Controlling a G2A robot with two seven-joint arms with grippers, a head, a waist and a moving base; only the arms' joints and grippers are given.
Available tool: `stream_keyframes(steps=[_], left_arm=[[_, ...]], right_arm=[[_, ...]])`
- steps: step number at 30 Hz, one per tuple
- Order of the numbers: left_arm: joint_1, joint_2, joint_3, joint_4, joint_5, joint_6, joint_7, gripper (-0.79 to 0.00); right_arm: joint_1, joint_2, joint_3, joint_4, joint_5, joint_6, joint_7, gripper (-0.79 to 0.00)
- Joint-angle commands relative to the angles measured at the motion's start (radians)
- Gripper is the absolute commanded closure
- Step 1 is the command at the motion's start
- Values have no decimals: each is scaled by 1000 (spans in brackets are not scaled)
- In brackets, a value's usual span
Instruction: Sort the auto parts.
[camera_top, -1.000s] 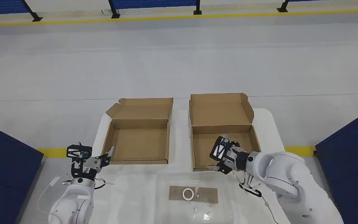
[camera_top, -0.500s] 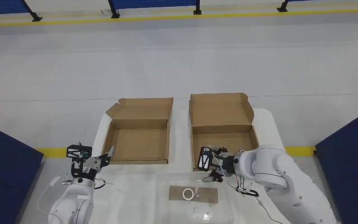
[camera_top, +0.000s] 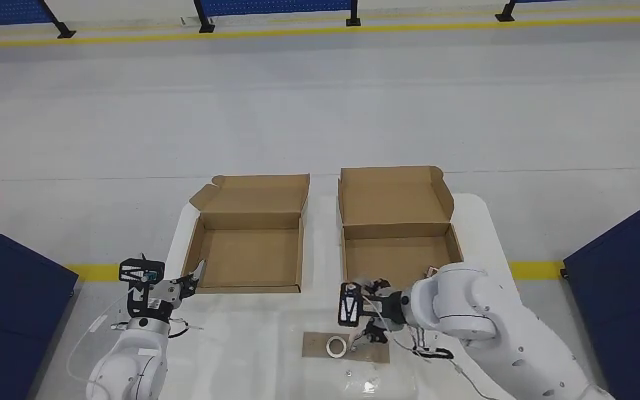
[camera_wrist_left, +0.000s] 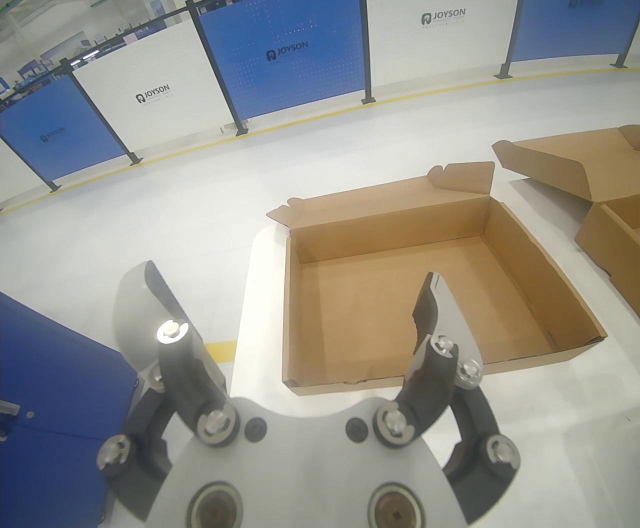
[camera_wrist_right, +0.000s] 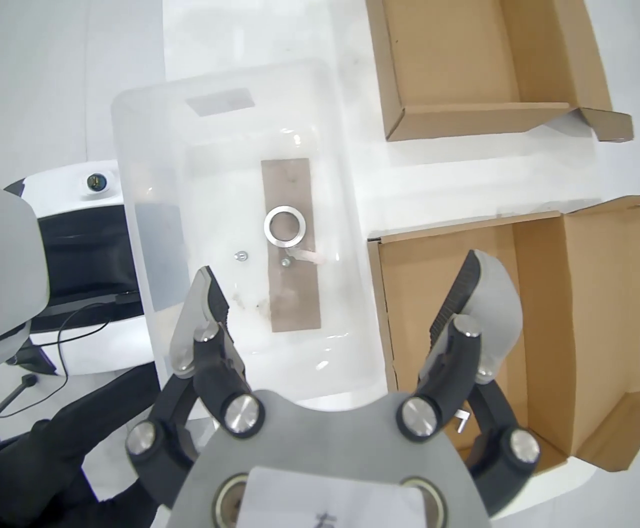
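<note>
My right gripper (camera_wrist_right: 340, 267) hangs above the line where the clear bin (camera_wrist_right: 131, 165) meets the right box (camera_wrist_right: 382, 310), near the middle of the counter's (camera_top: 322, 250) near edge. Its fingers are spread wide, pointing down. My left gripper (camera_wrist_left: 290, 280) sits high at the counter's left edge, angled toward the left box (camera_wrist_left: 545, 295), fingers also spread.

In the bin I count one metal ring (camera_wrist_right: 285, 226), lying on a brown strip (camera_wrist_right: 295, 305), and two tiny fasteners: a nut (camera_wrist_right: 241, 256) just off the strip and a screw (camera_wrist_right: 286, 261) on it. One small bent piece (camera_wrist_right: 462, 421) lies on the right box's floor.

Two open cardboard boxes stand side by side across the counter's far half, lids folded back. The right box's near wall stands between the bin and that box's floor.
</note>
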Motion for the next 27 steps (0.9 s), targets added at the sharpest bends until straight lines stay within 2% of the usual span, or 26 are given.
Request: stream_keyframes(steps=[1,4,14,18,27], left_arm=[[0,0,0,0,0,0,0,-785],[0,0,0,0,0,0,0,-785],[0,0,0,0,0,0,0,-785],[0,0,0,0,0,0,0,-785],[0,0,0,0,0,0,0,-785]], right_arm=[[60,15,-61,12,40,30,30,-785],[144,33,-140,27,98,60,60,-785],[136,33,-157,27,64,64,63,-785],[165,27,-242,38,71,86,86,-785],[331,1,-427,103,146,175,174,-785]])
